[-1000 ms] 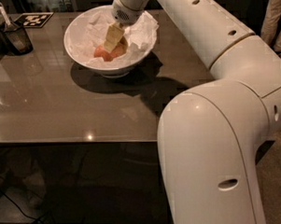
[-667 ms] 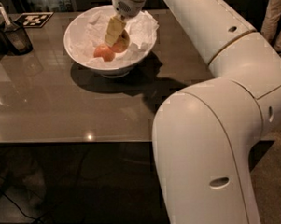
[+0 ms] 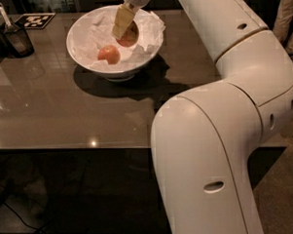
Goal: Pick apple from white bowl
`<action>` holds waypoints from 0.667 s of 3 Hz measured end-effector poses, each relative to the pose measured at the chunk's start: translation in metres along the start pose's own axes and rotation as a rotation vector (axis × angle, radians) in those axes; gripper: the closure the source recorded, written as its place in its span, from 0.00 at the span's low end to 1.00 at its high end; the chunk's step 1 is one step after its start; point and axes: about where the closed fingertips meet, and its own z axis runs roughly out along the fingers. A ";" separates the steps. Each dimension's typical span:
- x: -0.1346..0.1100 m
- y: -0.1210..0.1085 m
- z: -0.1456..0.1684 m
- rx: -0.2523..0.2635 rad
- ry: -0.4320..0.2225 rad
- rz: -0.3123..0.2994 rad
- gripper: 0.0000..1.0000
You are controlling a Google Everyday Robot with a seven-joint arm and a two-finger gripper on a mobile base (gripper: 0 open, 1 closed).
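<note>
The white bowl (image 3: 116, 71), lined with crumpled white paper, stands at the back of the dark glossy table (image 3: 63, 117). My gripper (image 3: 125, 30) reaches down over the bowl's right half. Its tan fingers (image 3: 120, 21) are shut on the apple (image 3: 130, 37), which looks reddish in shadow and hangs just above the paper. The finger in front hides part of the apple. An evenly orange-red apple (image 3: 108, 54) lies in the middle of the bowl, to the left of and below the gripper, apart from it.
A dark cup with a utensil (image 3: 17, 39) and a black-and-white tag (image 3: 35, 20) sit at the table's back left. My white arm (image 3: 225, 135) fills the right side. The table's front edge (image 3: 75, 147) runs across the middle. A person (image 3: 286, 15) stands at the far right.
My gripper has risen from the bowl's paper with the apple in its fingers. The orange-red apple stays in the bowl, now mostly uncovered.
</note>
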 end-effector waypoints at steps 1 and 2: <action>-0.004 -0.006 -0.015 0.017 -0.012 -0.004 1.00; -0.026 -0.010 -0.053 0.041 -0.072 -0.025 1.00</action>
